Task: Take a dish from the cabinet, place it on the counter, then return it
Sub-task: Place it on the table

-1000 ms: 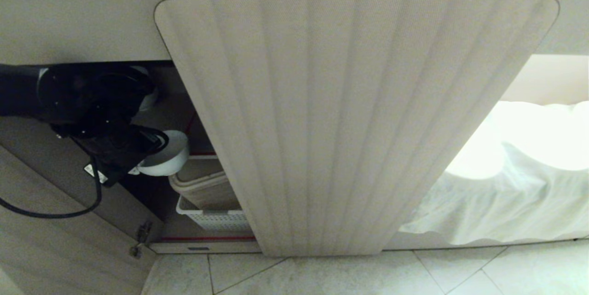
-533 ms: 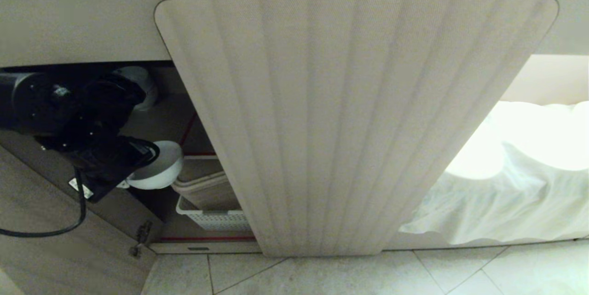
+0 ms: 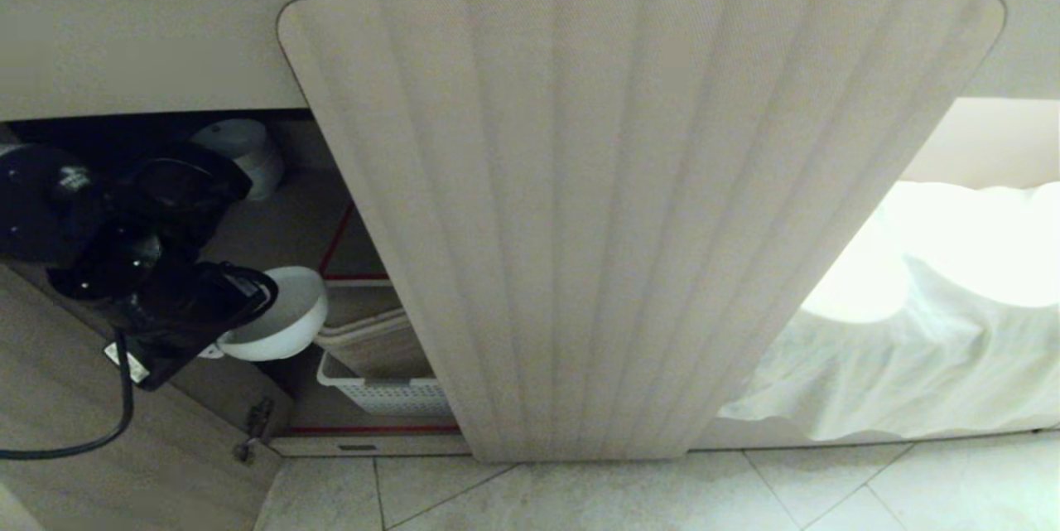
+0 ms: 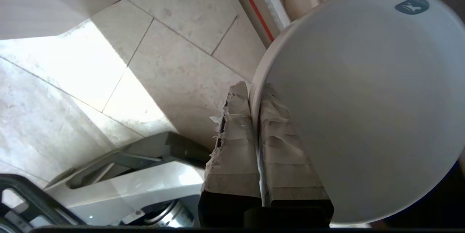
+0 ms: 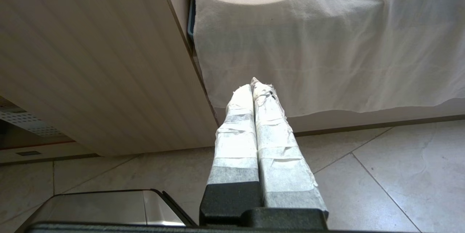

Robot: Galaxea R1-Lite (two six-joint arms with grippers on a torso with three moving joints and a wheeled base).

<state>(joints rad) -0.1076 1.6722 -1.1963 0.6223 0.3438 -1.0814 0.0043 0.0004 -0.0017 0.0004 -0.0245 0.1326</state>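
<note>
**Bowl pinched at the rim, out in front of the open cupboard**

The left gripper [image 4: 255,98] has its taped fingers [image 4: 232,142] clamped on the rim of the dish [image 3: 277,320], one inside, one outside; the bowl is small, round, plain white and deep-sided, with a tiny dark mark [image 4: 412,6] on the inner wall opposite the claw; it hangs clear of the shelves, at the mouth of the cabinet [image 3: 638,216], with a white slatted basket [image 3: 385,388] just beyond and below it; the right gripper [image 5: 254,87] is pressed together, empty, over the floor tiles [image 5: 363,175].
</note>
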